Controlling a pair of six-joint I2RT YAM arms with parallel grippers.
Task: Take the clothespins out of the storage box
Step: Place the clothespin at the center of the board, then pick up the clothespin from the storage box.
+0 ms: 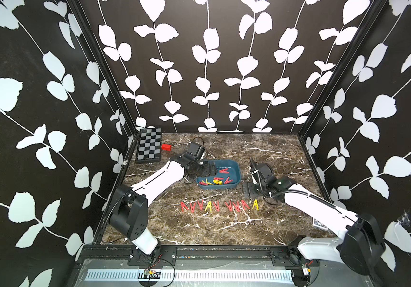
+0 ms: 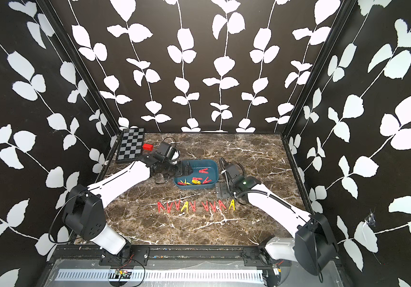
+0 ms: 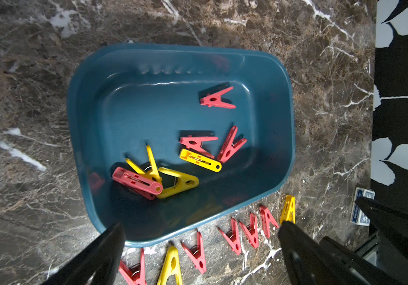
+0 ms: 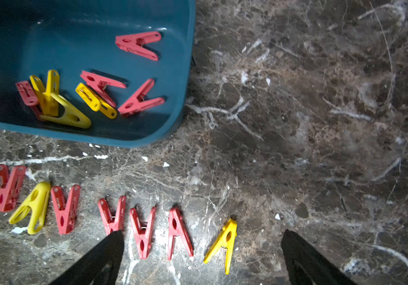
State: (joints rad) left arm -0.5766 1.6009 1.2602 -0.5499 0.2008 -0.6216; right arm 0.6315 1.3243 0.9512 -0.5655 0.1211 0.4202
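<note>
Nearest you, a slotted metal strip (image 1: 187, 275) and a black rail (image 1: 224, 250) run across the front, and both arm bases stand on the rail. Beyond them, your work surface is a brown marble-pattern tabletop (image 1: 211, 231) with white veining. The right wrist view shows small white flecks scattered on it in front of the box. A small blue-and-white printed pack (image 3: 362, 209) lies near the table's right edge, beside the right arm.

A row of clothespins (image 1: 220, 206) lies flat on the marble, side by side, mostly red with two yellow. One yellow peg (image 1: 255, 205) closes the row's right end. Your right gripper (image 4: 202, 232) hangs just above that end with its fingers spread wide. It grips nothing, and the yellow peg lies clear of both fingers.

Just behind the row, mid-table, sits the storage box (image 1: 220, 188). Four red and three yellow pegs (image 3: 198, 153) are visible inside it, most of them toward its near wall. Your left gripper (image 3: 201, 224) hovers over the box's left end, fingers spread and empty.

In the far left corner a checkerboard (image 1: 149, 145) lies flat, with a red block (image 1: 166, 147) just beside it. The enclosure has three black walls (image 1: 206, 74) printed with white leaves on vines, and black frame posts (image 1: 105, 82) stand at the back corners.
</note>
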